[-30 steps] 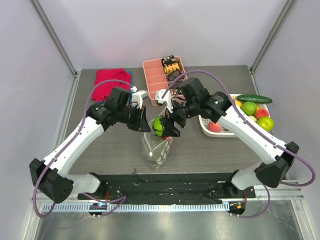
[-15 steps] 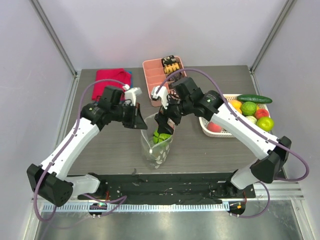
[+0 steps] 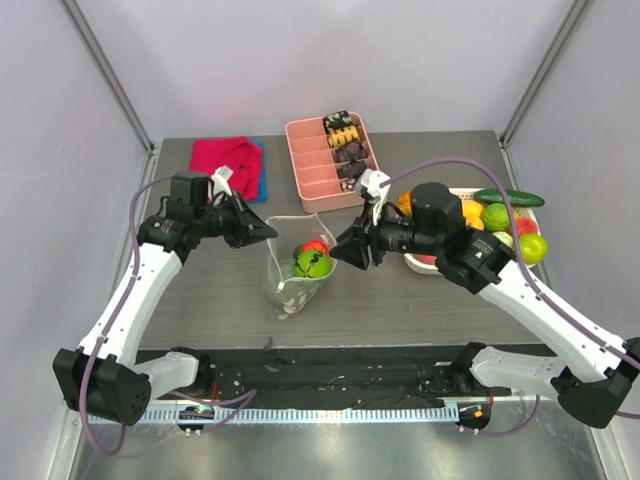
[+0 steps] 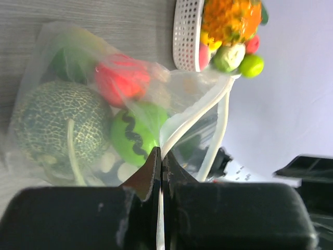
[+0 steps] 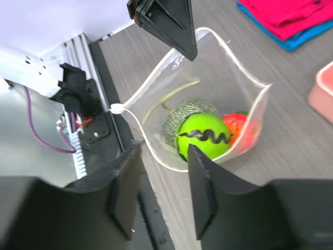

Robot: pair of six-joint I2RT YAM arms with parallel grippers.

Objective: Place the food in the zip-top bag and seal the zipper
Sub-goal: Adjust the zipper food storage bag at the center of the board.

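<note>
Surface [image 3: 420, 300]: the bag [image 3: 285, 290] sits mid-front, mouth gaping, zipper [image 5: 136, 89] unsealed. Left claw [image 3: 262, 232] is pressed together, pinching the bag's rim. Right claw [image 3: 345, 252] is spread and empty, just beside the mouth. The right arm covers part of the white basket [image 3: 440, 270]. Pink tray [image 3: 312, 165] and red cloth [image 3: 225, 160] are behind, slightly apart. In the bag: netted melon [image 5: 182, 117], mostly hidden from above, green ball [image 3: 312, 264], red fruit [image 3: 316, 246]. Slider [image 5: 116, 109] is on the near rim.
</note>
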